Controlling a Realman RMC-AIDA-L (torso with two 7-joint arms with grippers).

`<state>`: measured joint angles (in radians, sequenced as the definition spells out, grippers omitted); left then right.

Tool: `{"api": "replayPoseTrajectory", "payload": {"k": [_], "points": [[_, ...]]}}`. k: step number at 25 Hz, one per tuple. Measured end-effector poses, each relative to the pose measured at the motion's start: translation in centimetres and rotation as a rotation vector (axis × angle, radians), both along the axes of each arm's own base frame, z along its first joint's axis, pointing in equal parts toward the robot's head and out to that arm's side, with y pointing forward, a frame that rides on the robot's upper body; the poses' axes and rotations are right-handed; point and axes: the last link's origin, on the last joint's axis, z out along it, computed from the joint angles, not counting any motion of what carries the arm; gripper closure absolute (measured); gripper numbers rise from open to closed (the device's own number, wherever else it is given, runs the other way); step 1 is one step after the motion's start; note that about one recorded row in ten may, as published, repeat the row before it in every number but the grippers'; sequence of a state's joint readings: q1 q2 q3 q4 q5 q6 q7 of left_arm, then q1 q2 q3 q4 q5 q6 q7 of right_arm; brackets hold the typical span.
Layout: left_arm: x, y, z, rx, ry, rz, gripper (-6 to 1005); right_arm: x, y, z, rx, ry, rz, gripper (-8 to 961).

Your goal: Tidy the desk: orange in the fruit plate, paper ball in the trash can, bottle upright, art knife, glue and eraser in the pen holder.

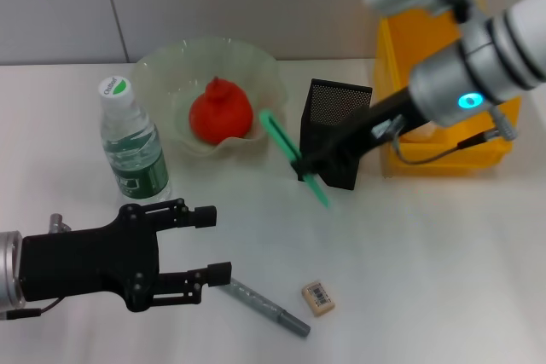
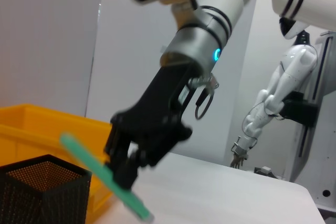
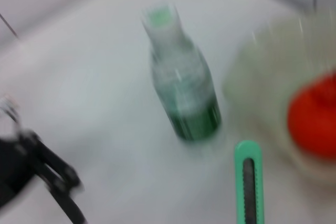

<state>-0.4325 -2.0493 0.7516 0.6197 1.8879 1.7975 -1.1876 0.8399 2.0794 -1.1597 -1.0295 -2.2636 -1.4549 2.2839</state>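
Head view: the right gripper (image 1: 300, 164) is clamped on the green knife (image 1: 290, 153), held tilted just at 9 o'clock of the holder (image 1: 334, 130). The left gripper (image 1: 203, 245) waits with fingers apart at 7 o'clock, near the glue (image 1: 266, 306) and eraser (image 1: 318, 297). The orange (image 1: 220, 112) sits in the plate (image 1: 158, 70); the bottle (image 1: 130, 144) stands upright.

Left wrist view: the knife (image 2: 105, 176) hangs above the table, beside the holder (image 2: 44, 192).

Right wrist view: blurred, but the bottle (image 3: 184, 93) seems upright.

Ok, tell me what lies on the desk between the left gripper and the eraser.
In the head view, the grey glue stick lies between the left gripper and the eraser, one end near the gripper's lower fingertip.
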Motion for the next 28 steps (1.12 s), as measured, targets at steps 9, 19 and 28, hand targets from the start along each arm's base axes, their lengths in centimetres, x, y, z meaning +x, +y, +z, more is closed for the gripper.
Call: {"api": "replayPoseTrajectory", "payload": {"k": [9,19,28], "points": [[0.1,0.2,0.0,0.015,-0.009,0.011,229,1.9,-0.2,4.3,0.200,0.416,0.175,783],[0.0,0.3,0.0,0.036,-0.034,0.039,229,3.9,0.5,7.0,0.502,0.394,0.461,773],[-0.6,0.5,-0.7,0.070,-0.029,0.071,229,6.2,1.1,8.8,0.738,0.071,0.802,763]]}}
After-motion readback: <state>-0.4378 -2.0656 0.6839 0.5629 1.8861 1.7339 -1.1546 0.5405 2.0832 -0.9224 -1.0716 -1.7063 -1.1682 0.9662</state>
